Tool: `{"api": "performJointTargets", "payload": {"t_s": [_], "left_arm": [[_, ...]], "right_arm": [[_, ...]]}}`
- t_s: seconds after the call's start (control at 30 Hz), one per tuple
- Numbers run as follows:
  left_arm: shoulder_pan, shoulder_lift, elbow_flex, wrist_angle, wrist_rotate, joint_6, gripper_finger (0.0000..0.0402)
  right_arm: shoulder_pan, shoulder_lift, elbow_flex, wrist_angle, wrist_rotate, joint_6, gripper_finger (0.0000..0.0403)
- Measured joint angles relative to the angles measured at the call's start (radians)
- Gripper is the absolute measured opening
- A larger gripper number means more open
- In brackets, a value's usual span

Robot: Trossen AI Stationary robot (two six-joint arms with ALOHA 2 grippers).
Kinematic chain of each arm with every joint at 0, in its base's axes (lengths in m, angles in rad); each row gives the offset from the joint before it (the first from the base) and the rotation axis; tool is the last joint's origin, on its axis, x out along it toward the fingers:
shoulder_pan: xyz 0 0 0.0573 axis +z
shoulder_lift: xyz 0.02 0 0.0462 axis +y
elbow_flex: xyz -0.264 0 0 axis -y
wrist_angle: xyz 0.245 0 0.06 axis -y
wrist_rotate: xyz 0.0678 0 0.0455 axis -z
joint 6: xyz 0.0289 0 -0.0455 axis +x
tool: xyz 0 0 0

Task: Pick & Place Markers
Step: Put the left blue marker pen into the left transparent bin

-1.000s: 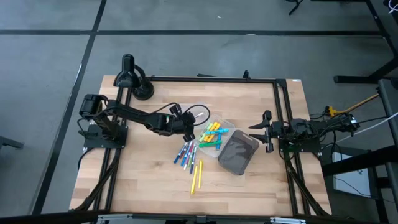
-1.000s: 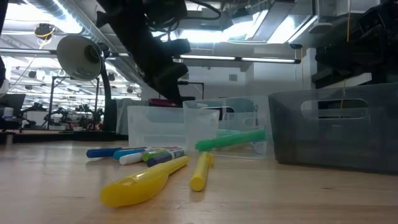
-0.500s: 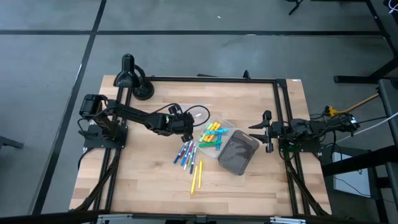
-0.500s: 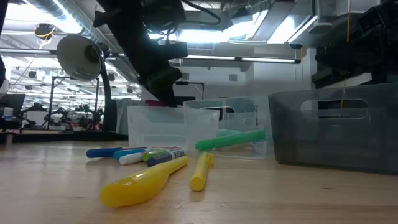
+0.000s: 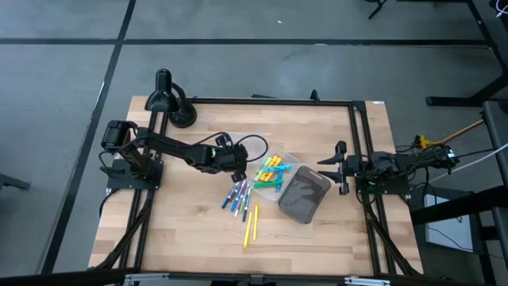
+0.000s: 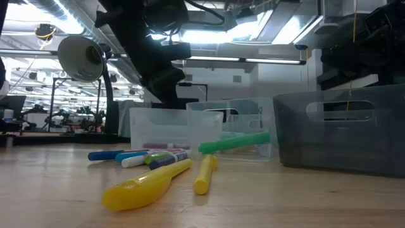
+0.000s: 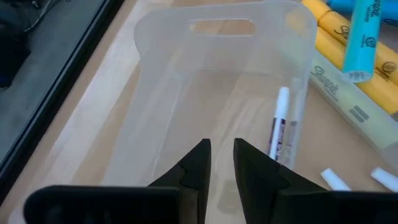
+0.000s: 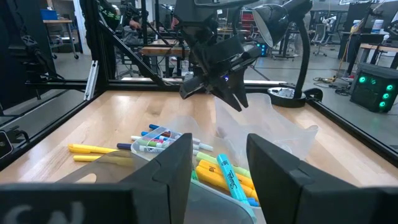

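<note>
**Left gripper over clear tray**

Left gripper [image 7: 221, 152] hangs above the tray [image 7: 186, 93], fingers slightly apart, empty. One marker [image 7: 280, 124] lies inside (purple label). Loose markers [image 5: 240, 197] lie on the table. Right gripper [image 5: 340, 168] waits aside, spread wide.

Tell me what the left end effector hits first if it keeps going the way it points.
Most likely the floor of the clear plastic tray right under the left end effector, just beside the marker lying inside it. Depth is hard to judge.

One marker [image 7: 279, 127] inside the clear tray [image 7: 163, 118]; other markers [image 5: 238, 196] beside it.
</note>
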Motion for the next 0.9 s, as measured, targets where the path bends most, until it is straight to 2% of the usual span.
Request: {"api": "performJointTargets", "payload": {"t_s": [0.3, 0.6, 0.9], "left_arm": [[-0.06, 0.0, 0.0, 0.095, -0.028, 0.079, 0.0065], [-0.189, -0.003, 0.0, 0.181, -0.062, 0.09, 0.006], [-0.349, -0.004, 0.0, 0.18, 0.048, 0.002, 0.0061]], "right_arm": [[0.0, 0.0, 0.0, 0.0, 0.0, 0.0, 0.0152], [0.0, 0.0, 0.0, 0.0, 0.0, 0.0, 0.0152], [0.0, 0.0, 0.0, 0.0, 0.0, 0.0, 0.0152]]}}
